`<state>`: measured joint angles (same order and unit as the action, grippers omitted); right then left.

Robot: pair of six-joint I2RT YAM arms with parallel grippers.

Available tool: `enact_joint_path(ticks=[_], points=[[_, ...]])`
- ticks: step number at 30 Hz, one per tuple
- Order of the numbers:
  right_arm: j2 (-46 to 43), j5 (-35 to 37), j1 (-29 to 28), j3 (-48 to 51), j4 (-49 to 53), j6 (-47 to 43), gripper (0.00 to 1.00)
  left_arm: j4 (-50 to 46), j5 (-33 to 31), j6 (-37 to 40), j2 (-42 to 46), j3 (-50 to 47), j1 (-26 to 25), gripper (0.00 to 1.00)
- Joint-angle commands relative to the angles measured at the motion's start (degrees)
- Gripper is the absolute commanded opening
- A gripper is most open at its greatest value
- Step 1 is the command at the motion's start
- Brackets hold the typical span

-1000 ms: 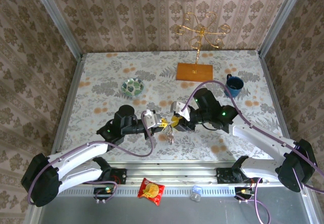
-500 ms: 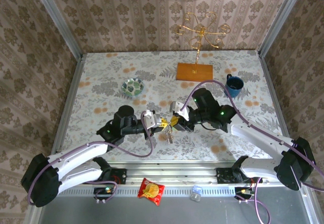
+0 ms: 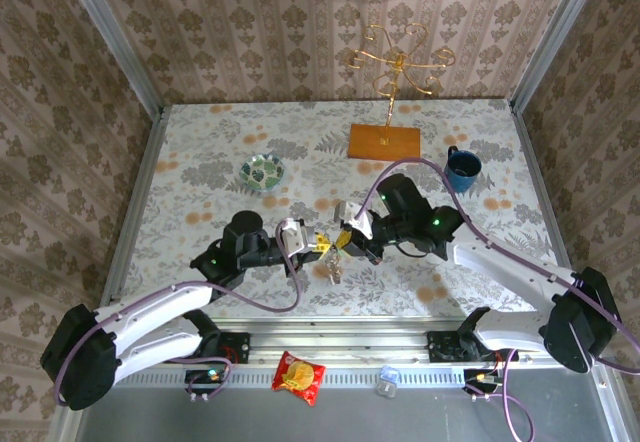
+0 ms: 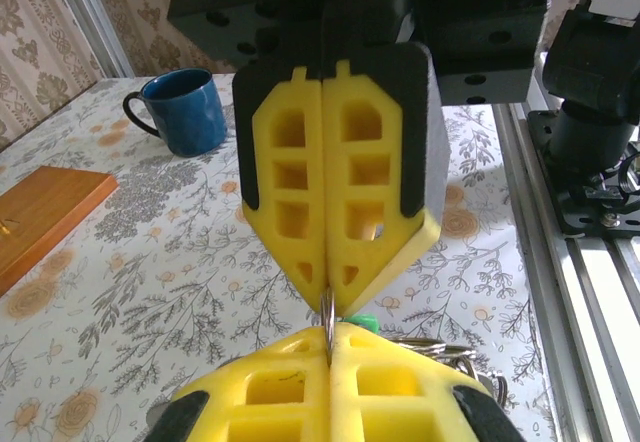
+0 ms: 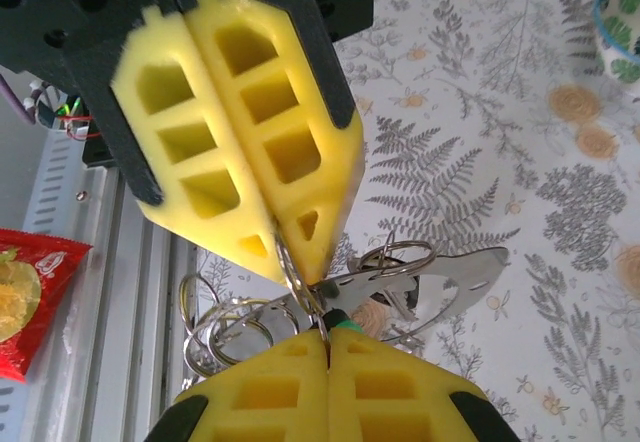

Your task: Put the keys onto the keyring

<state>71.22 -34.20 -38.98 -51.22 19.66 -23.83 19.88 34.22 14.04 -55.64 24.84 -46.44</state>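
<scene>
Keys (image 5: 450,267) dangle near the table's (image 3: 200,142) front edge, their ring (image 4: 328,314) pinched by the clenched left gripper (image 4: 330,340) and right gripper (image 5: 328,334); patterned bowl (image 3: 262,172) and blue mug (image 3: 462,169) sit farther back.

top: overhead, distant | wrists: close-up, facing each other (table (image 3: 200,152) shared)

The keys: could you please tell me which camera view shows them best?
The right wrist view: the keys spread out as silver rings and a flat metal piece, close and sharp. The left wrist view gives a thin ring edge and a green bit; the top external view, a tiny silvery speck.
</scene>
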Motion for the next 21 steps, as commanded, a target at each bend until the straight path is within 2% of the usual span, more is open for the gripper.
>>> enact_joint_path(ticks=[1,4,6,10,12,17,21], points=[[2.49,-2.0,0.27,-2.3,3.03,-0.58,0.03,5.93,4.34,-2.24,1.4,-0.66,-0.03,0.0],[3.23,-2.03,0.25,-3.06,3.96,-0.86,0.07,6.6,4.81,-2.67,1.34,-0.98,-0.06,0.0],[2.78,-1.6,0.22,-2.94,3.7,-0.86,0.14,7.18,4.64,-2.92,1.56,-1.41,-0.06,0.0],[-0.62,-1.09,0.3,-0.4,-0.41,-0.73,0.27,7.94,4.28,-3.35,1.38,-2.24,-0.1,0.0],[-2.56,-1.53,0.27,1.25,-2.44,-1.1,0.3,8.74,4.34,-3.82,1.16,-2.51,-0.06,0.0],[-4.12,-5.17,0.28,3.23,-5.44,-0.96,0.32,12.28,4.5,-5.12,0.06,-3.38,-0.06,0.0],[-3.36,-5.36,0.25,3.23,-6.31,-0.27,0.32,15.01,5.05,-6.45,-0.74,-4.14,-0.13,0.0]])
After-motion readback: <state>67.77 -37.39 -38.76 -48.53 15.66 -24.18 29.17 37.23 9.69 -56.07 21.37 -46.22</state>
